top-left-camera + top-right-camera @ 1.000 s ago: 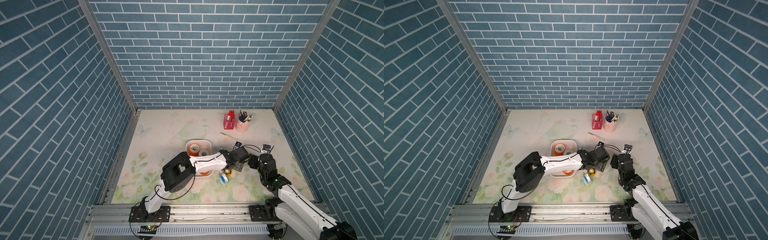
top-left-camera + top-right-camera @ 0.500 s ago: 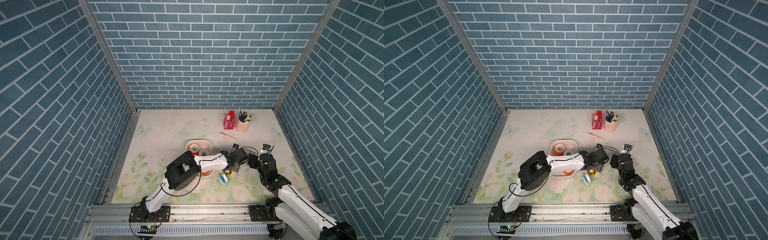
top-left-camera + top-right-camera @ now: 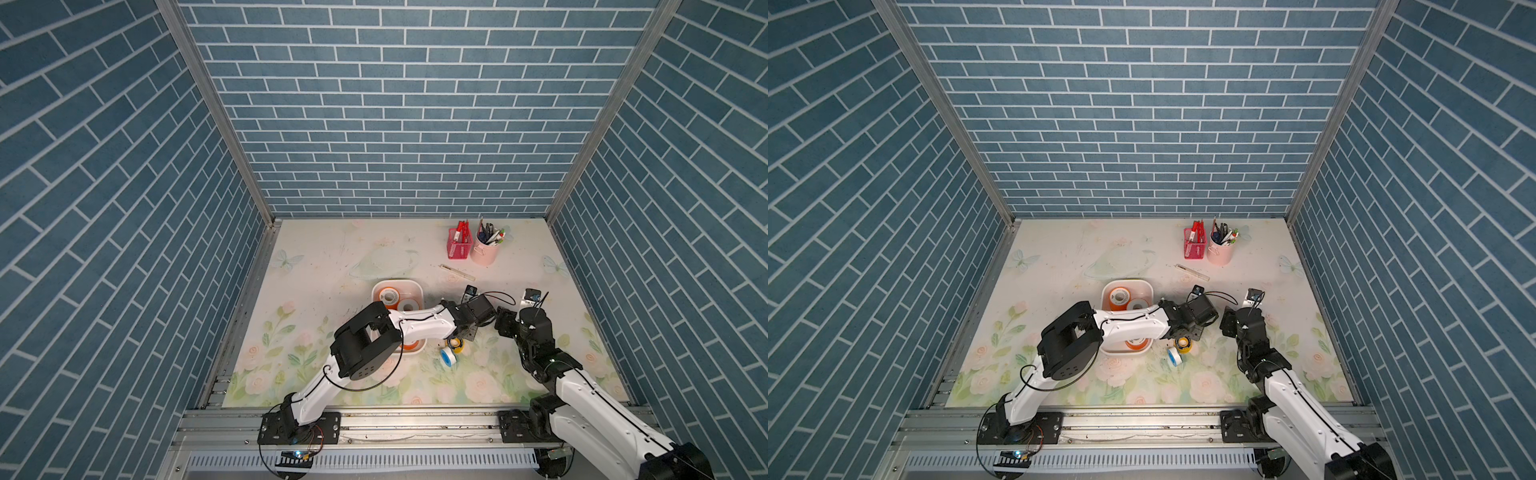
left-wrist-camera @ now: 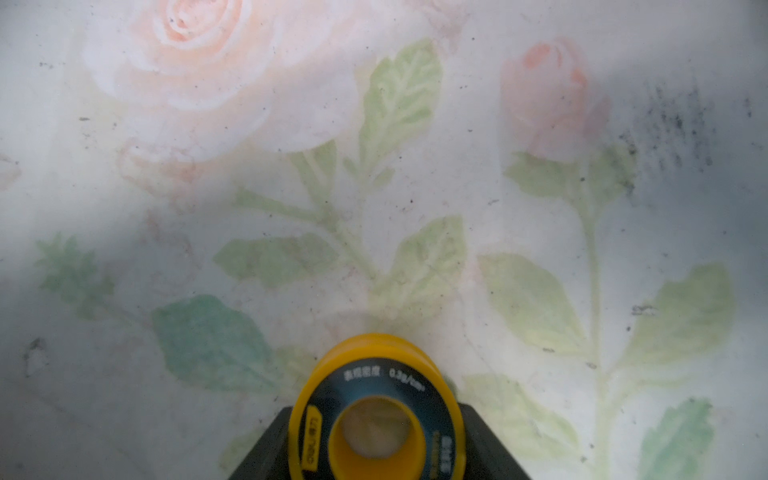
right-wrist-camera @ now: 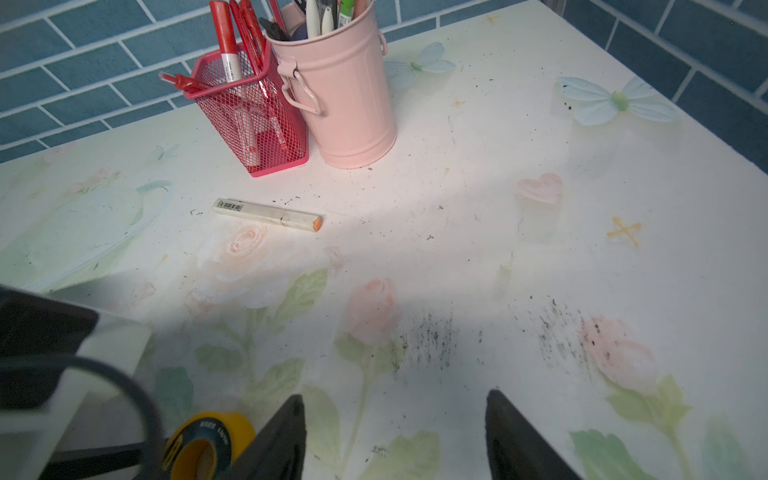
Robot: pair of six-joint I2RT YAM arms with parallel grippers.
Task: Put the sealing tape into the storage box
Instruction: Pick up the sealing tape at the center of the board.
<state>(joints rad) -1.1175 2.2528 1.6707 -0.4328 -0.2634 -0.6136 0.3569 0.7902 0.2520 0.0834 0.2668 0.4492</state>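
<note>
Flanking yellow spool [image 4: 376, 399], left gripper [image 4: 376, 436] jaws sit either side of rim; grip unclear. Likely light, rigid, slick: pinch across diameter. Right gripper [image 5: 395, 436] wide, empty.

the storage box [image 3: 397, 282], a shallow white tray with rounded corners, sits on the floral mat [image 3: 324, 266]. inside, an orange-flanged spool [image 3: 388, 296] lies flat at the far end, a pale spool [image 3: 409, 306] just beside it, and a second orange spool [image 3: 411, 344] at the near end. outside, near its near right corner, sit a yellow-flanged spool [image 3: 456, 343] with a dark label and, just beside it, a tilted blue spool [image 3: 447, 355].
</note>
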